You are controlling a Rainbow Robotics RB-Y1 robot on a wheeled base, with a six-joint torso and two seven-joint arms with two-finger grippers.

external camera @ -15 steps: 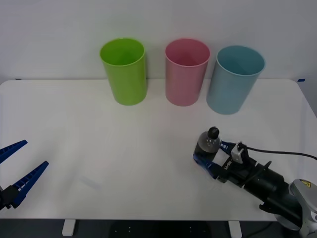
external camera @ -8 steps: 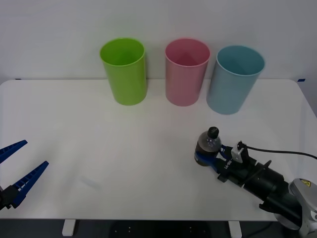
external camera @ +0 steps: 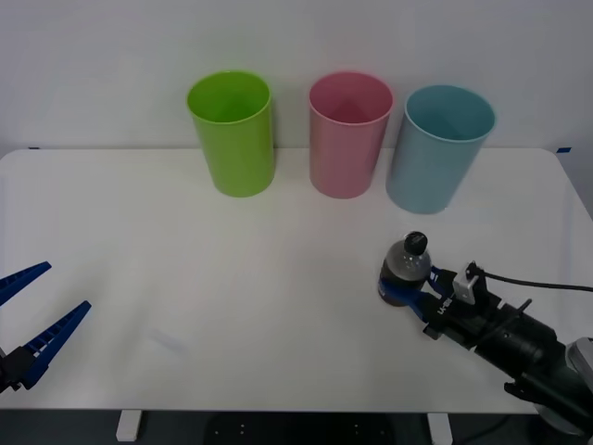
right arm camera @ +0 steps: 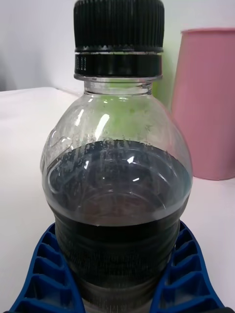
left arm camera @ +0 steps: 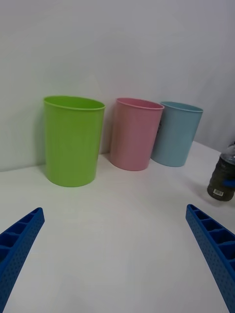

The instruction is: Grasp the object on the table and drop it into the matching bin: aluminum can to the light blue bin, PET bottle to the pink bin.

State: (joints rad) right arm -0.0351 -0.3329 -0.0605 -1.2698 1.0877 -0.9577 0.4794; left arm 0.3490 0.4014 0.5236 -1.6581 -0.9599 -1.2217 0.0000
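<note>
1. Now that the right hand (external camera: 400, 289) grips the PET bottle (external camera: 405, 269) low on its body, both have shifted rightward and a little farther from the robot since a second ago; whether the bottle clears the desk (external camera: 232, 278) I cannot tell.
2. Ahead of the hand stands the pink bin (external camera: 349, 134), the target, well apart; the light blue bin (external camera: 438, 148) stands closer.
3. Far off, the left hand (external camera: 23, 320) waits open.
</note>
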